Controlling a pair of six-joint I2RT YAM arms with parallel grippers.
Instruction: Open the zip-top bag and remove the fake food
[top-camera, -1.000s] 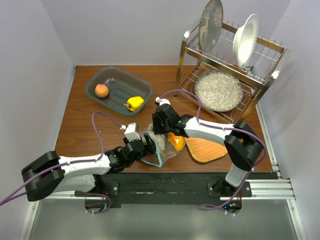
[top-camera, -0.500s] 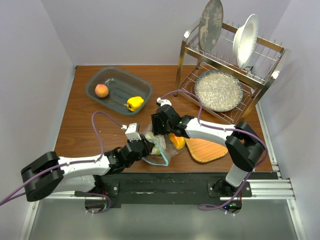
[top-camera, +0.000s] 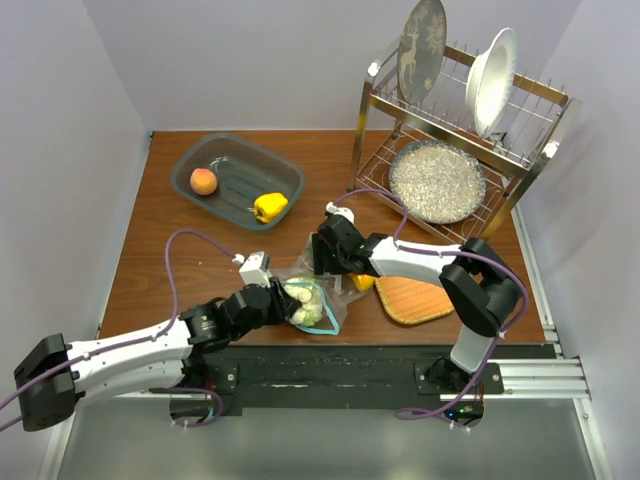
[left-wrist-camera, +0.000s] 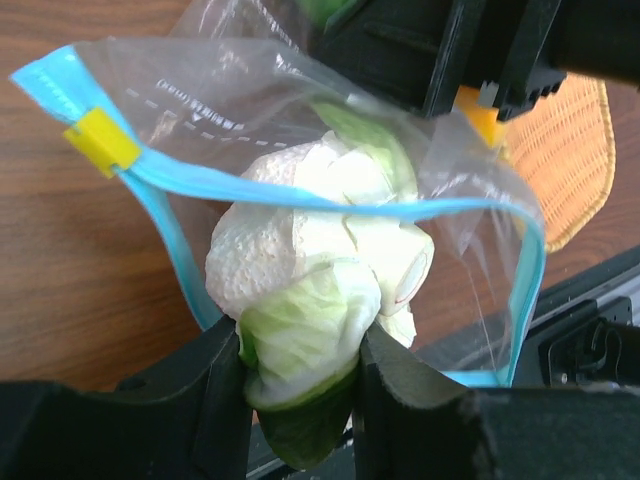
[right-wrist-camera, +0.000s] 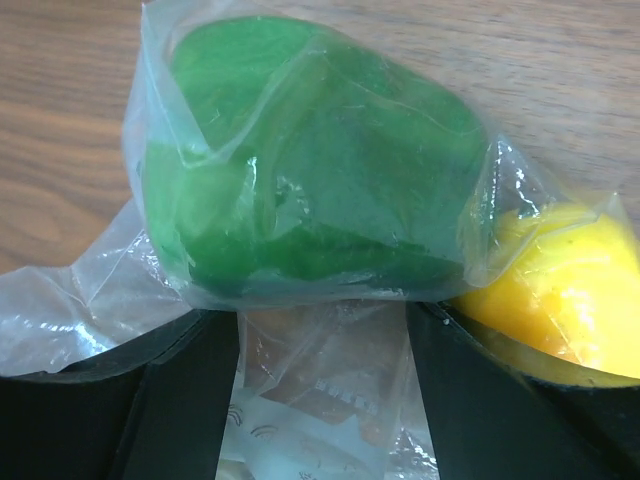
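Note:
The zip-top bag (top-camera: 322, 300) lies open near the front table edge, its teal zip strip (left-wrist-camera: 330, 212) spread wide with a yellow slider (left-wrist-camera: 100, 140). My left gripper (top-camera: 282, 301) is shut on the white cauliflower (left-wrist-camera: 310, 270) by its green leaves, at the bag's mouth (left-wrist-camera: 300, 352). My right gripper (top-camera: 335, 262) is at the bag's far end, jaws wide apart with only loose bag film between them (right-wrist-camera: 322, 335). A green piece (right-wrist-camera: 310, 160) sits inside the bag just beyond its fingertips. A yellow-orange piece (right-wrist-camera: 560, 290) lies beside it (top-camera: 360, 282).
A grey bin (top-camera: 190, 165) at the back left holds the peach (top-camera: 203, 181) and yellow bell pepper (top-camera: 269, 206). A woven orange mat (top-camera: 412, 298) lies right of the bag. A dish rack (top-camera: 530, 120) with plates and a bowl stands at the back right.
My left gripper has drawn back toward the front table edge with the cauliflower, which now shows at the bag's mouth. The right gripper has shifted slightly right and stays on the bag's far end.

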